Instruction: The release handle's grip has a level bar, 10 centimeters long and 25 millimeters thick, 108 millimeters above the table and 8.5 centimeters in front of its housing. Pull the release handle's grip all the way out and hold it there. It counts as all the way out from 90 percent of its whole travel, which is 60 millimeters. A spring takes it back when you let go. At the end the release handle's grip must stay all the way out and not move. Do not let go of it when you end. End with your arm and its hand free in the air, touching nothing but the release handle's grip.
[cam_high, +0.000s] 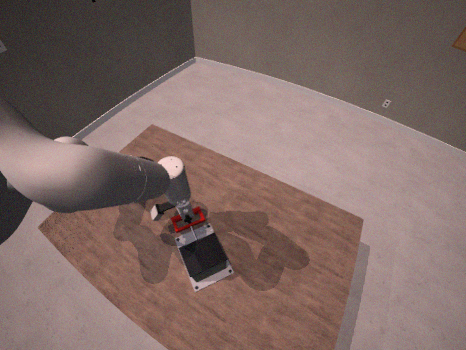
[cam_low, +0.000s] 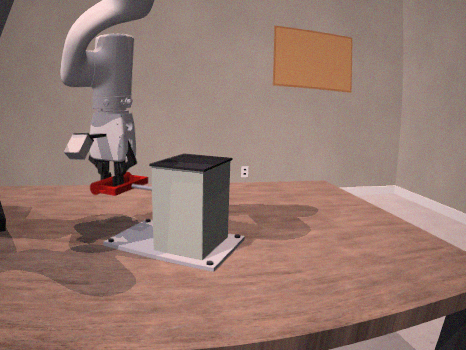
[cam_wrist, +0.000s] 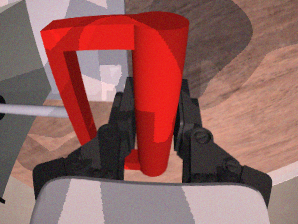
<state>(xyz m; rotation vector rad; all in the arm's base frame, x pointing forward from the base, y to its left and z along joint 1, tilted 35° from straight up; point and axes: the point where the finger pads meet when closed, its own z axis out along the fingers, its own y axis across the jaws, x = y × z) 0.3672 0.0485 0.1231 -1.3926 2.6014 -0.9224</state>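
Note:
The release handle's red grip (cam_high: 191, 224) (cam_low: 116, 186) (cam_wrist: 158, 96) is a closed rectangular frame on a thin grey rod (cam_low: 142, 187) (cam_wrist: 29, 111) that runs into the housing (cam_high: 204, 255) (cam_low: 187, 205), a grey box with a black top. The grip stands well out from the housing, with a stretch of rod bare. My gripper (cam_high: 187, 216) (cam_low: 116, 176) (cam_wrist: 156, 93) comes down from above and is shut on the grip's level bar, one black finger on each side. The arm hangs above the table.
The housing stands on a light grey baseplate (cam_high: 201, 285) (cam_low: 135, 242) bolted to the wooden table (cam_high: 280, 280) (cam_low: 310, 280). An orange board (cam_low: 312, 59) hangs on the back wall. The table's edge runs along the front and right in the exterior view.

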